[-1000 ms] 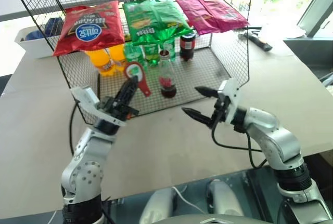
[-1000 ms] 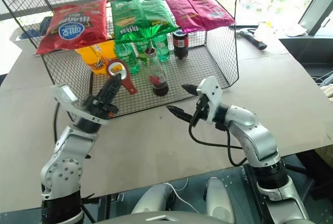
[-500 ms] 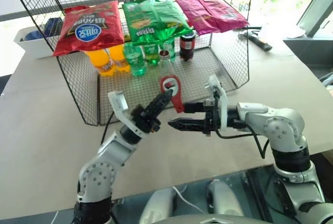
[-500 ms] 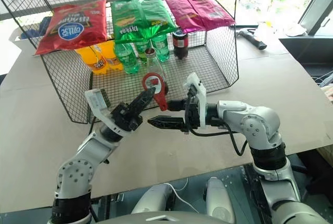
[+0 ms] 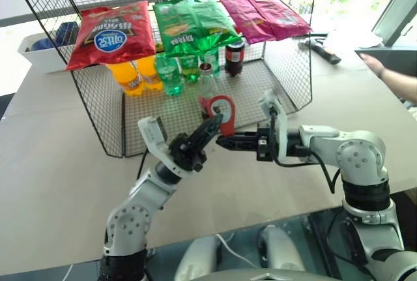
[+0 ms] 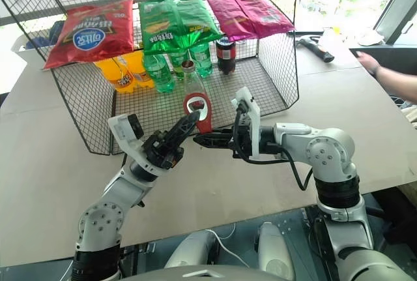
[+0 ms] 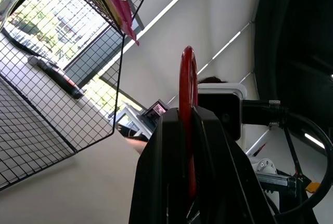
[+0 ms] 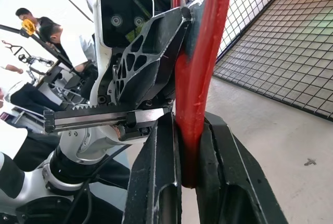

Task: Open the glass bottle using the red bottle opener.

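Both end effectors, left [image 5: 210,130] and right [image 5: 225,142], are clamping shut on the flat red bottle opener [image 5: 225,113], looped head upward. Just beyond it, the small clear glass bottle [image 5: 208,83] is standing upright on the wire rack floor [image 5: 163,108], its lower half hiding behind the opener.

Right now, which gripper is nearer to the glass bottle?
Left, slightly. The right gripper sits just in front of the glass bottle; the left gripper reaches in from the bottle's front-left. Both are shut on the red bottle opener.
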